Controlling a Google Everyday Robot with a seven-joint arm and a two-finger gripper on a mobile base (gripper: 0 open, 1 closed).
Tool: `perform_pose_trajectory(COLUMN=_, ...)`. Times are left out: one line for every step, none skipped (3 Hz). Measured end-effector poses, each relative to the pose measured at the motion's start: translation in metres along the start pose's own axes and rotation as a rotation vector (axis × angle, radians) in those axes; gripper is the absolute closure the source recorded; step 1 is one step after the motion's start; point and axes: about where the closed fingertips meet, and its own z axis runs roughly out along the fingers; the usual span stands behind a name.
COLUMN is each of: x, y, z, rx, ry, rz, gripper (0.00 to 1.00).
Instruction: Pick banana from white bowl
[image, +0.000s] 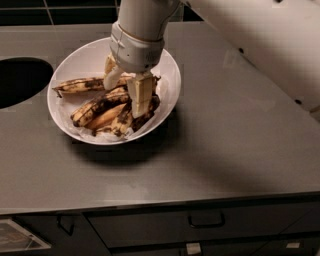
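The white bowl (75, 62) sits on the grey counter, left of centre, with white paper under several brown-spotted bananas (100, 112). One banana (77, 86) lies across the bowl's left side; the others are heaped in the middle. My gripper (126, 92) reaches down into the bowl from above. It is open, with its pale fingers (141, 95) standing on either side of the top banana of the heap (118, 95). The wrist hides the far part of the bowl.
A dark round opening (20, 80) is cut into the grey counter (240, 130) to the left of the bowl. My white arm (270, 45) crosses the upper right. Drawer fronts with a handle (205, 220) run below the front edge.
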Motion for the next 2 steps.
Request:
perform_pose_trajectory(x=0.0049, y=0.0007, z=0.0047, rx=-0.008, ry=-0.011, rz=0.003, gripper=0.33)
perform_pose_trajectory(x=0.0074, y=0.0019, z=0.0071, rx=-0.012, ry=-0.017, rz=0.007, gripper=0.33)
